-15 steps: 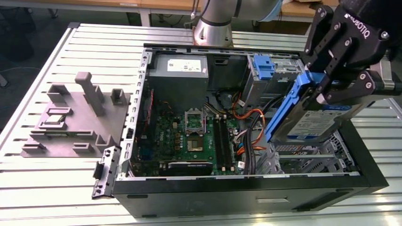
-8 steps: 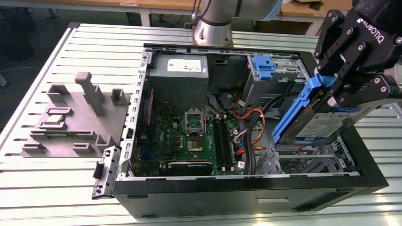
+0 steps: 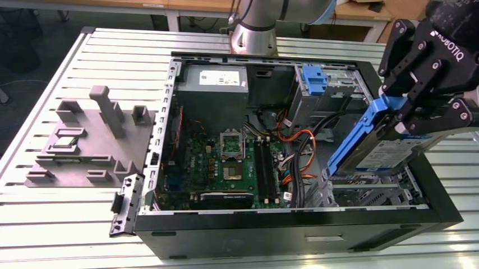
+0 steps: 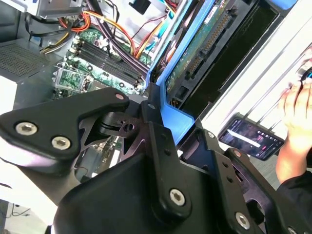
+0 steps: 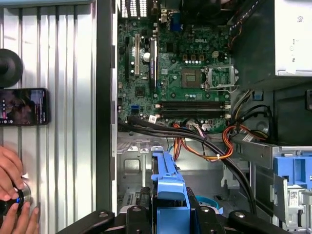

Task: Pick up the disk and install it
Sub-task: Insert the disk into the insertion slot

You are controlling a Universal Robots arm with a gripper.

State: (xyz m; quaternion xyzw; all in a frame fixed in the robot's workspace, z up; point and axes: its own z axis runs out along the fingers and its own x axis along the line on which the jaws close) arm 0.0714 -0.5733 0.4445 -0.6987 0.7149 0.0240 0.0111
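Blue-framed, the disk hangs tilted above the drive bay, at three o'clock of the motherboard — the gripper clenched across its thickness, sensibly, as it likely handles stiff, dense and shock-shy.

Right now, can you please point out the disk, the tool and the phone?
disk [image 3: 383, 152], exterior view, on its white label.
tool [image 3: 416, 129], exterior view, midway between its fingertips, shut on the disk.
phone [image 5: 23, 106], first wrist view, on its screen.
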